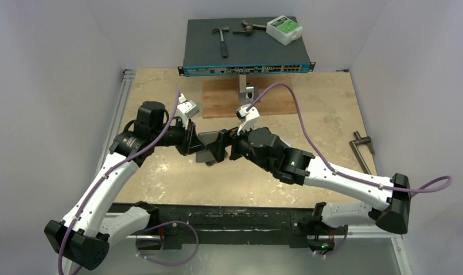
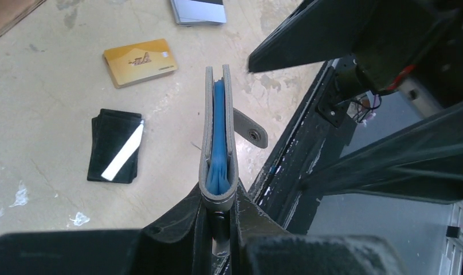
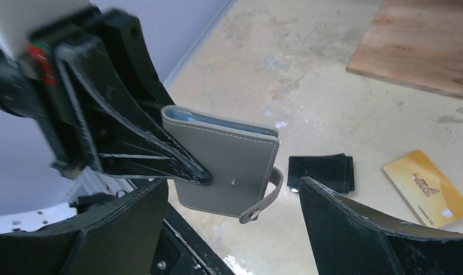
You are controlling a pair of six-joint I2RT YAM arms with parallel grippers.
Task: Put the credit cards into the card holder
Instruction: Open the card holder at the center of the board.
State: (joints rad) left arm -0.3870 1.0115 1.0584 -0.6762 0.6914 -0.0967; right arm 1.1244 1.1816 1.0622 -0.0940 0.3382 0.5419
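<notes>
Left claw (image 2: pixel 220 211) clamped on card holder (image 2: pixel 218 132), held above tabletop (image 2: pixel 46 114) | right claw (image 3: pixel 229 192) spread wide, just right of holder | orange credit card (image 2: pixel 140 62) lying on tabletop

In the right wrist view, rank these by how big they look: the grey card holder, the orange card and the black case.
1. Grey card holder, though it is nearest the camera.
2. Orange card.
3. Black case, partly hidden, so this place is unsure.
</notes>
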